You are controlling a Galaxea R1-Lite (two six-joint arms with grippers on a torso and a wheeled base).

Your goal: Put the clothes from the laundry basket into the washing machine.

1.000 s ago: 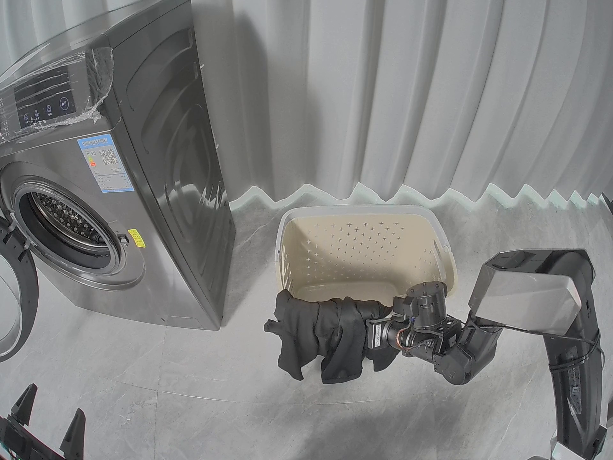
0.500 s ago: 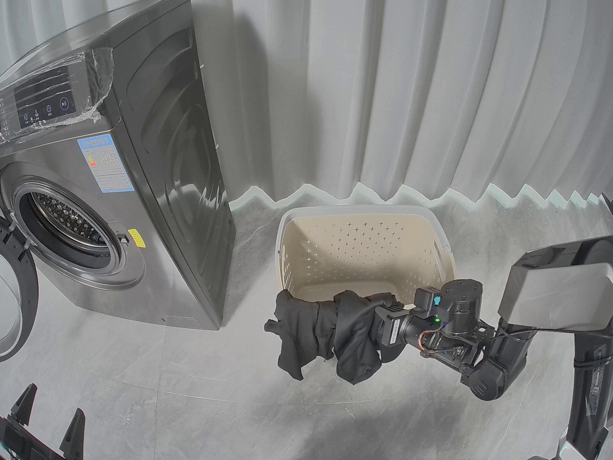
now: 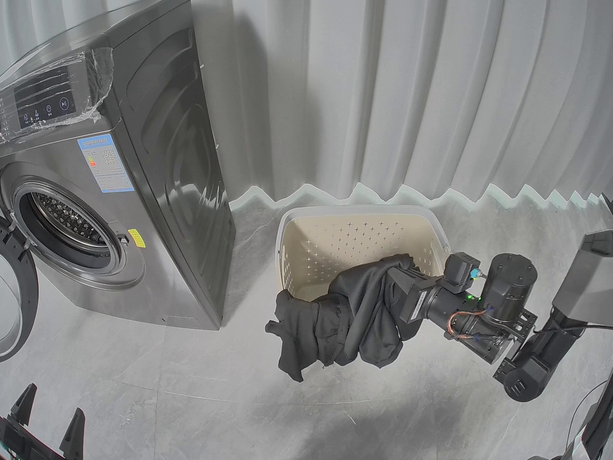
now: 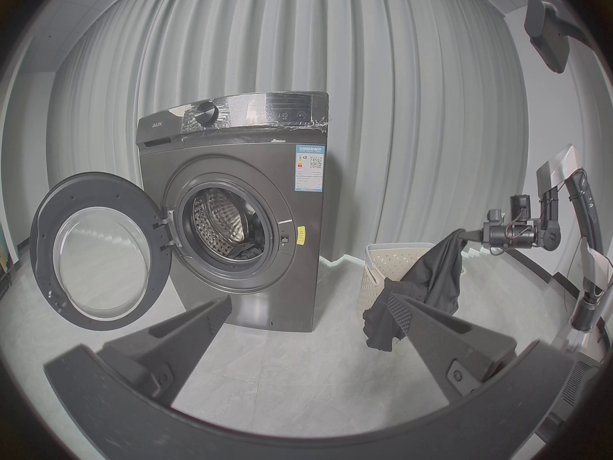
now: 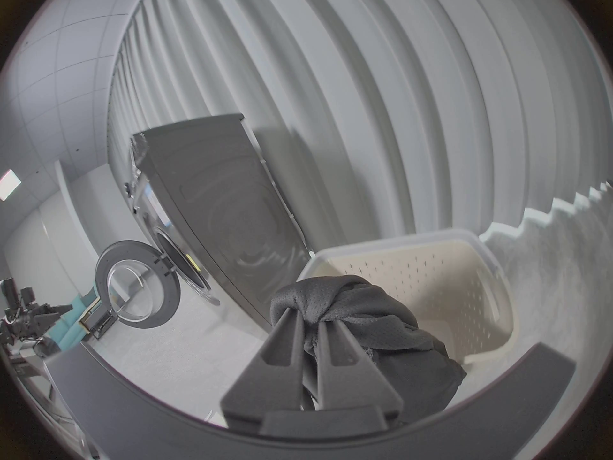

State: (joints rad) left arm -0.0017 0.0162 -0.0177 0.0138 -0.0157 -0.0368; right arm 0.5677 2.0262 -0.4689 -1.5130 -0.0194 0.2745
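Observation:
A dark garment (image 3: 351, 314) hangs over the front rim of the cream laundry basket (image 3: 357, 211), one end lifted above the rim. My right gripper (image 3: 401, 277) is shut on that lifted end, its fingers (image 5: 287, 346) closed into the bunched cloth (image 5: 370, 314). To the left stands the grey washing machine (image 3: 166, 161) with its round door (image 4: 96, 250) swung wide and the drum (image 3: 70, 228) exposed. My left gripper (image 3: 50, 416) is held well above the floor in front of the machine, open and holding nothing (image 4: 306, 301).
A white pleated curtain (image 3: 415, 84) closes off the back. Bare grey floor (image 3: 191, 378) stretches between the machine and the basket. The open door (image 3: 16, 301) juts out at the machine's front left.
My right gripper has risen, pulling the held end of the garment up over the basket; the other end still drapes over the front rim.

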